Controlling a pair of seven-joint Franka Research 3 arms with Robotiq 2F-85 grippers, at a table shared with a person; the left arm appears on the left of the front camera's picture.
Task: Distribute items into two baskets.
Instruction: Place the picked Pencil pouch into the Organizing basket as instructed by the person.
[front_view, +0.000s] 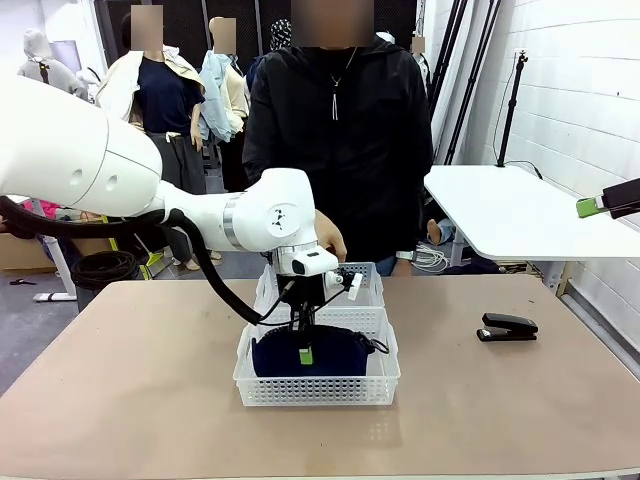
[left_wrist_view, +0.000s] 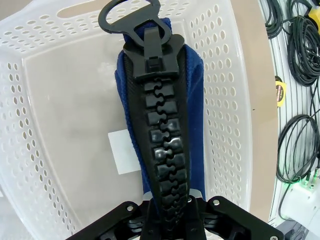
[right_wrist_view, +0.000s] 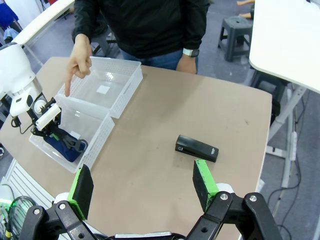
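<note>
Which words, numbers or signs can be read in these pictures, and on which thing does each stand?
No text reads clearly.
White label in the near basket: no print visible.
Small label in the far basket: too small.
Yellow tag among the cables: blurred.
Logo on the left arm: a sign, no letters.
</note>
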